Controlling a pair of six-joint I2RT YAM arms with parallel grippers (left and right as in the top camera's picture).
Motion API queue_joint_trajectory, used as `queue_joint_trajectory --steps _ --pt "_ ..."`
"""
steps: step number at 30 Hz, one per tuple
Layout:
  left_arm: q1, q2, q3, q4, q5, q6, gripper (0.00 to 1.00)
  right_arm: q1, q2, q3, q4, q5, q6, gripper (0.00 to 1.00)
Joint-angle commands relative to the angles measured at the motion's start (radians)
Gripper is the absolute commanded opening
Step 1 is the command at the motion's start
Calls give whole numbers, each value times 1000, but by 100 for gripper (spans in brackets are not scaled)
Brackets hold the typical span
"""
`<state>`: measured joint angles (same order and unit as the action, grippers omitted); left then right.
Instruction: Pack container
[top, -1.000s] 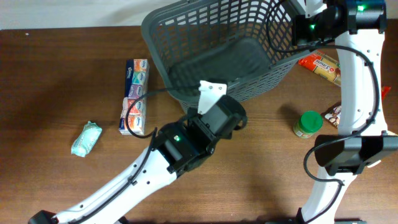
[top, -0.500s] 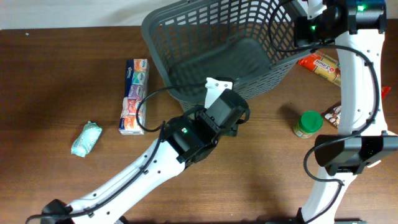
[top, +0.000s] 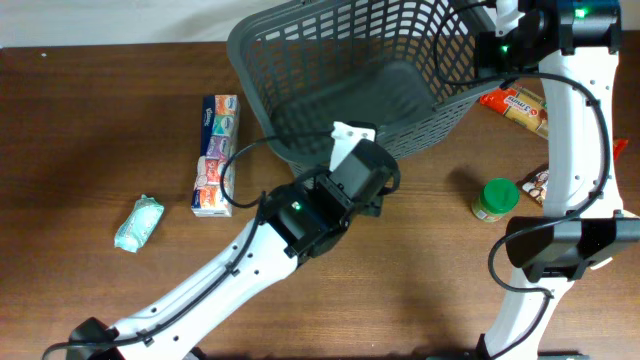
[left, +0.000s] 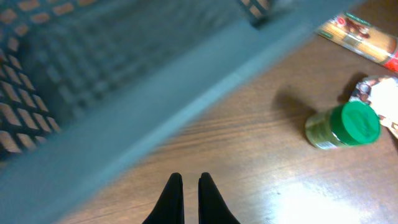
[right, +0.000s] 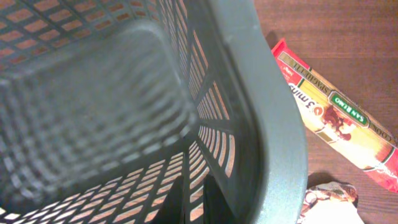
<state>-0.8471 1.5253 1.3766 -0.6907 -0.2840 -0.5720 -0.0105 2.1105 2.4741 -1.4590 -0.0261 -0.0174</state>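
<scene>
The container (top: 262, 88), a large dark grey lattice basket, stands at the back of the table. My right gripper (top: 487, 46) is at its right rim. In the right wrist view its fingers (right: 214, 202) are shut in front of the lattice wall just inside the rim (right: 273, 124). My left gripper (top: 378, 188) hovers by the basket's front wall. In the left wrist view it (left: 186, 182) is shut on nothing over bare wood, with the basket wall (left: 124, 112) blurred above it.
A green-lidded jar (top: 495, 200) (left: 345, 124) stands right of the left gripper. A red packet (top: 515, 108) (right: 336, 118) and a crumpled wrapper (top: 535, 185) lie by the right arm. A colourful box (top: 215, 155) and a teal pouch (top: 138, 222) lie to the left.
My left arm has moved up and to the right, closer to the basket's front wall, and has since nearly stopped. The right arm and the basket have not moved.
</scene>
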Motion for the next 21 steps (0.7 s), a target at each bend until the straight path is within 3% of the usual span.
queue_joint_trajectory --steps 1,21 --pt "30 3 20 3 -3 17 2 4 10 9 -7 13 16 4" --pt "106 3 20 27 -11 28 2 19 11 -6 -51 8 53 4"
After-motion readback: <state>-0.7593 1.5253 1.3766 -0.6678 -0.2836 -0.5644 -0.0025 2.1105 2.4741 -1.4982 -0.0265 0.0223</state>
